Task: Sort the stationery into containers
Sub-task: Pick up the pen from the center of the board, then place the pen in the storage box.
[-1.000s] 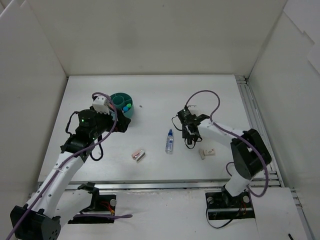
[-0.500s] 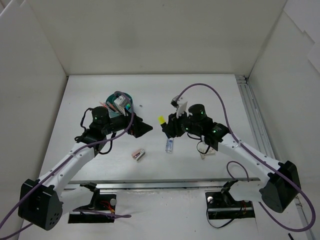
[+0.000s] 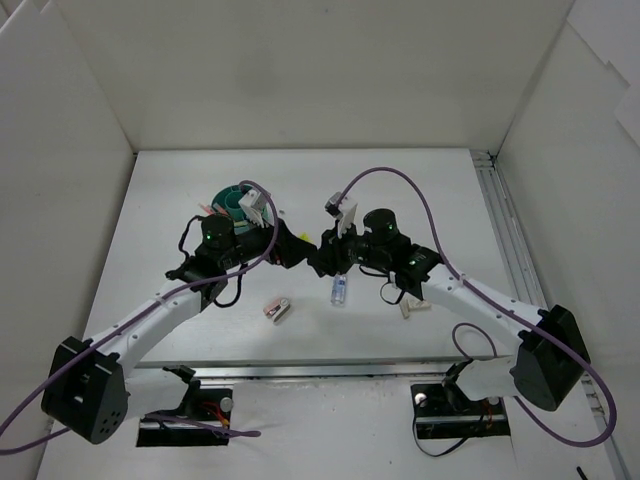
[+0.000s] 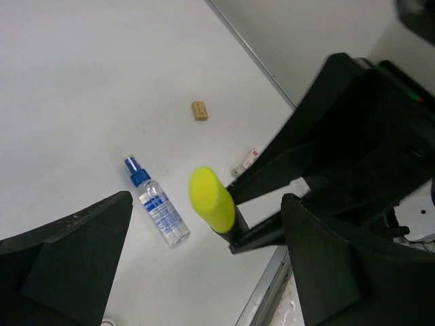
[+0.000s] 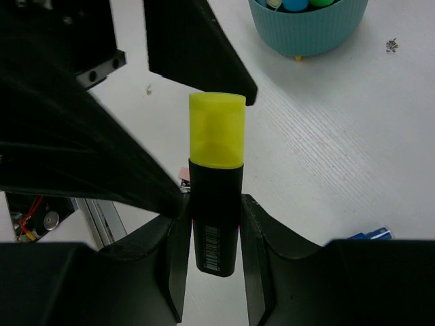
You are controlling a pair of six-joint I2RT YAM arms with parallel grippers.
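Right fingers (image 5: pixel 175 272): clamped on yellow-capped highlighter (image 5: pixel 217 170) (barcode visible).
Left fingers (image 4: pixel 75 258): spread wide, empty, flanking its cap.
Top view: highlighter's yellow cap can be made out.

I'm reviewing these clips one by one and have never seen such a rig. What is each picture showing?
This is a two-armed robot at a white table. The wide picture looks down from overhead; the other two come from a camera on each wrist. The right gripper is clamped on a yellow highlighter, holding it out between the fingers of the open left gripper. On the table lie a small spray bottle, a pink-and-white stapler and a teal tub with items inside.
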